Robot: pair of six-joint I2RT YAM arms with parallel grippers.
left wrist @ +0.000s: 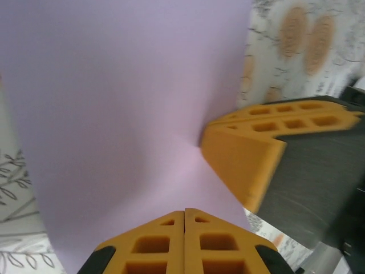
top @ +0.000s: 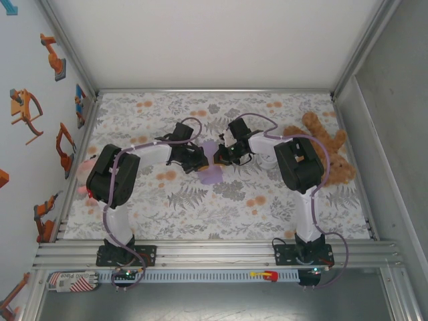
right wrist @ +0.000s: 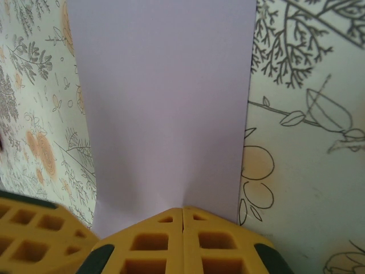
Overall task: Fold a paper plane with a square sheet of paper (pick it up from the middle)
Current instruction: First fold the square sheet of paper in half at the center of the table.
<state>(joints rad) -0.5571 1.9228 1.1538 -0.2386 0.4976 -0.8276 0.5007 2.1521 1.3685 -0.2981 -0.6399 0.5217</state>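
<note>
Plain pale lavender all over the paper (left wrist: pixel 125 103), unprinted. Orange-yellow on the left gripper (left wrist: pixel 184 216) and the right gripper (right wrist: pixel 182 211), gridded with square pockets, black at the outer corners. White tablecloth (top: pixel 200 207) printed with grey leaves, ferns and line-drawn branches, dotted with soft orange blossoms. Warm brown on the teddy bear (top: pixel 331 157). Black and white on the left arm (top: pixel 110 177) and the right arm (top: pixel 297 167), dull purple on their cables (top: pixel 189 120). White wall (top: pixel 27 60) stuck with orange and blue stickers of robot arms. Silver on the rails (top: pixel 214 254), with one small red piece (top: pixel 267 275), yellow beside it.
</note>
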